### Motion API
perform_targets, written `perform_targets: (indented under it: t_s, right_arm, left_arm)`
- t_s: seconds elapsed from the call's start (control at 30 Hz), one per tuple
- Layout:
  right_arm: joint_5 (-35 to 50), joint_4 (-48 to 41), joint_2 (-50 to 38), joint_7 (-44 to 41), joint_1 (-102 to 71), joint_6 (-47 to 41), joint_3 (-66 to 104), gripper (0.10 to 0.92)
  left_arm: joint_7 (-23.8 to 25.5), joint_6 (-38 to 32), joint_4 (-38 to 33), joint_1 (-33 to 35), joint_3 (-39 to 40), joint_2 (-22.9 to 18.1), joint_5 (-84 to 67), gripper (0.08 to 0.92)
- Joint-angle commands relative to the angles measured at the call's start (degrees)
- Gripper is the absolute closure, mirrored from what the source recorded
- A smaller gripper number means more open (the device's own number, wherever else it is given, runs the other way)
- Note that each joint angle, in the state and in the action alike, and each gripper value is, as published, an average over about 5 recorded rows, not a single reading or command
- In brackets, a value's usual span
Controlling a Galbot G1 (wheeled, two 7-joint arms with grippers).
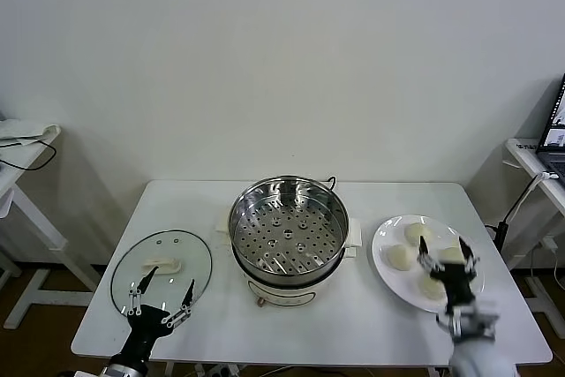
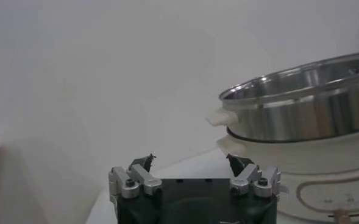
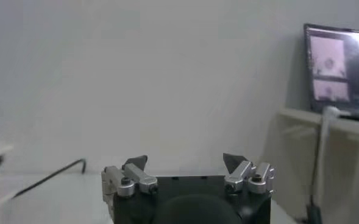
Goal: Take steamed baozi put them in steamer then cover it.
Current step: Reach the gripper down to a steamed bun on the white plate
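We look down from our head camera at a white rectangular table [image 1: 353,324] against a pale wall. At its centre stands the steamer, a large round shiny stainless-steel pot on a white base [image 1: 289,231]. Its perforated tray is bare: no buns are inside yet, so we judge the task to be at its first step, fetching a bun.

On our right sits a flat round white plate [image 1: 383,236] holding the four smooth cream-white dome-shaped steamed baozi [image 1: 400,257]. Two lie toward the pot side and two toward the outer side, and our arm partly hides the nearer ones.

Our right gripper [image 1: 448,263] hovers over the near, outer part of that plate with its black fingers spread apart, holding nothing. It is still well above the buns, pointing level. The right wrist camera shows only the spread fingertips against the wall, not the bun.

On our left, the cover, a round clear glass lid with a metal rim and a cream-white oblong handle [image 1: 161,264], lies flat on the table, well apart from the plate and just beside the pot.

Our left gripper [image 1: 161,301] waits at the lid's near edge, fingers apart and empty.

Next, we judge, the right gripper must settle around a bun and close gently, since the soft dough could dent, then lift it across to the tray.
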Motion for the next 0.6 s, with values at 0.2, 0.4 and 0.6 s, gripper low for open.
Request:
perform_targets:
  t_s: [0.2, 0.4, 0.6]
  right_arm:
    - [9.5, -25.0, -16.4, -31.8, 39.6, -13.1, -28.7, 0.203]
    - [-3.0, -36.3, -18.5, -65.5, 59.2, -12.6, -48.2, 0.203]
    - [-21.5, -46.8, -13.8, -86.9, 69.5, -6.3, -55.8, 0.203]
  left_arm:
    - [-0.2, -0.1, -1.1, 0.5, -0.6, -0.3, 0.0, 0.177]
    - [-0.2, -0.2, -1.4, 0.8, -0.6, -0.6, 0.0, 0.177]
    - [-0.4, -0.2, -1.5, 1.1, -0.7, -0.9, 0.0, 0.177]
